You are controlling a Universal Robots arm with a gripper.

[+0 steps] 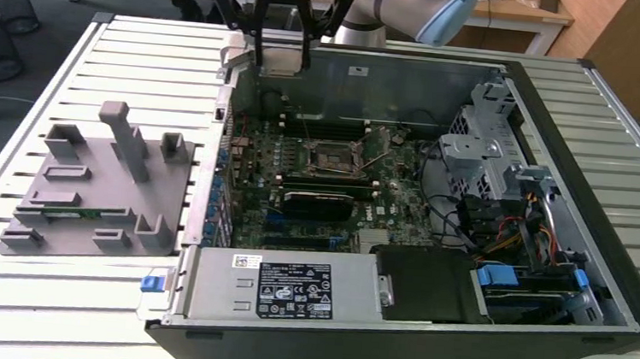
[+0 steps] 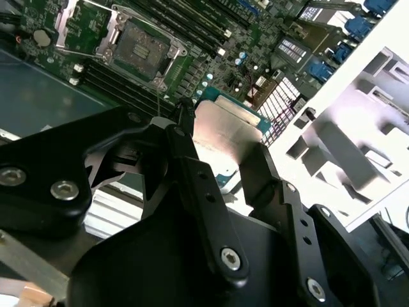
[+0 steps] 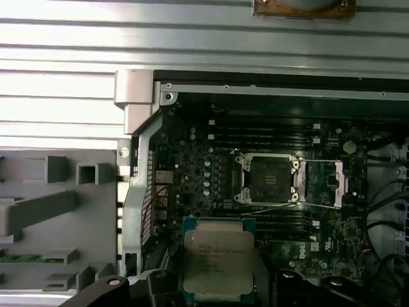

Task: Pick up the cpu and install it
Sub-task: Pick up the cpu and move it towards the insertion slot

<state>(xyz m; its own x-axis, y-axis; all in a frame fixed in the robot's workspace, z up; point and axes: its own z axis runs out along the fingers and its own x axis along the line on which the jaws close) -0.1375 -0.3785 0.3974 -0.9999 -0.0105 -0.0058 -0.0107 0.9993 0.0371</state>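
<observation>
My gripper (image 1: 281, 58) hangs over the far corner of the open computer case (image 1: 555, 104), at the exterior view's left, and is shut on the cpu (image 1: 284, 63). The cpu is a small square chip with a silvery top plate and a tan-green rim. Both wrist views show it clamped edge to edge between the black fingers (image 2: 192, 166), cpu (image 2: 223, 131) and cpu (image 3: 217, 259). The silvery socket frame (image 1: 334, 157) on the motherboard stands open with its lever raised, socket (image 3: 268, 179), socket (image 2: 144, 48). The chip is well above the socket and off to one side of it.
A grey tray (image 1: 78, 203) with upright holders and a green memory stick (image 1: 66, 209) lies on the slatted table at the exterior view's left of the case. Inside the case are memory slots, a power supply (image 1: 277, 288), a drive cage (image 1: 483, 149) and cable bundles (image 1: 500, 228).
</observation>
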